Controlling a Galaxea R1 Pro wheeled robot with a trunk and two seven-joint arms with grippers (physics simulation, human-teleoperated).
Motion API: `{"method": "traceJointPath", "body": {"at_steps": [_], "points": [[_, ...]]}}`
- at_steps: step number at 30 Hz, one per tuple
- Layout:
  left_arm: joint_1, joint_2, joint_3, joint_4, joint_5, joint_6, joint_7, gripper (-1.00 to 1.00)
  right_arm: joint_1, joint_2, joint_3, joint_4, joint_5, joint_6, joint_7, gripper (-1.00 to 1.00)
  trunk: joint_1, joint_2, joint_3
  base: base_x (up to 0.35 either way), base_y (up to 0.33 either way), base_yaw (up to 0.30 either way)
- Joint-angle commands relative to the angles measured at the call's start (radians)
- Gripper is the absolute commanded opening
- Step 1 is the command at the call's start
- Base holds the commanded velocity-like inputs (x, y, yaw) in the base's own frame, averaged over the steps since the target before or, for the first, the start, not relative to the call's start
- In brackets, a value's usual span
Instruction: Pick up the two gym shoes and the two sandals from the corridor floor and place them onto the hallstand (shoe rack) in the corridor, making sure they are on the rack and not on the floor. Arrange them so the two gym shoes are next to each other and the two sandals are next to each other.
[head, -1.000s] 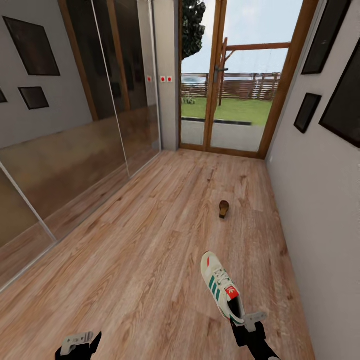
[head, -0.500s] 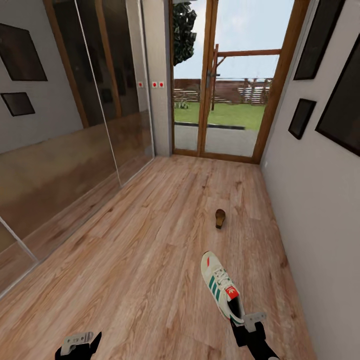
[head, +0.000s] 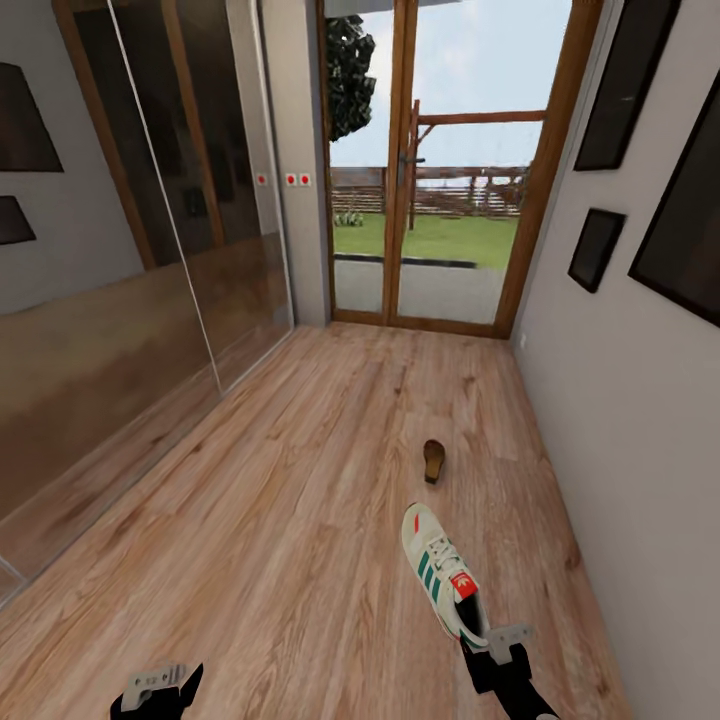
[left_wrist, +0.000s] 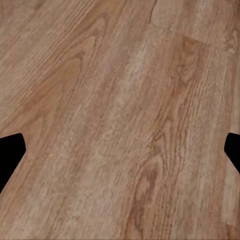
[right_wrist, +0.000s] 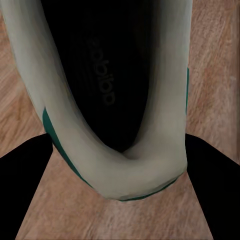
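Head view: the right gripper (head: 497, 645) sits at the heel of one gym shoe (head: 443, 574), and the shoe's toe points away from the robot, slightly toward its left, over the corridor floor (head: 300, 520).
Right gripper state: in the right wrist view the two dark fingers (right_wrist: 30, 165) stand on both sides of the heel of the gym shoe (right_wrist: 112, 125), pressed against it, so I judge it clamped on the heel rim.
Left gripper state: the left gripper (head: 155, 688) is low at the robot's left side; in the left wrist view its fingertips (left_wrist: 10, 152) are wide apart, with bare floor (left_wrist: 120, 120) between them, so it holds nothing.
Sandal position: one dark brown sandal (head: 433, 460) lies on the floor ahead, beyond the toe of the shoe and a little right of the corridor's middle, well apart from both grippers.
Sandal long axis: it runs nearly straight away from the robot, along the corridor toward the glass door (head: 430, 200); which end is the heel I cannot tell.
Nearer arm: the sandal lies on the right side, so the right arm is nearer, but it is occupied; the free left arm would have to reach across.
Judgement: the held shoe is being carried forward, toward the sandal.
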Motion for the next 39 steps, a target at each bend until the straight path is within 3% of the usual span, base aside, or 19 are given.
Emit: {"method": "traceJointPath", "body": {"at_steps": [1,18,39], "points": [[-0.001,-0.001,0.007,0.001,0.001,0.000,-0.010,1.00,-0.001,0.001,-0.009,-0.001,0.002,-0.003,0.008,-1.00,0.000,0.000,0.001,0.326,-0.088,-0.081],[-0.001,0.000,0.007,0.001,0.001,0.000,-0.010,1.00,-0.001,0.001,-0.009,-0.001,0.002,-0.003,0.008,-1.00,0.000,0.000,0.024,0.305,-0.128,-0.123],[-0.001,0.003,0.007,0.001,0.003,0.000,-0.009,1.00,-0.001,0.001,-0.009,-0.001,0.002,-0.003,0.009,-1.00,0.000,0.000,0.026,0.321,-0.093,-0.014]]}}
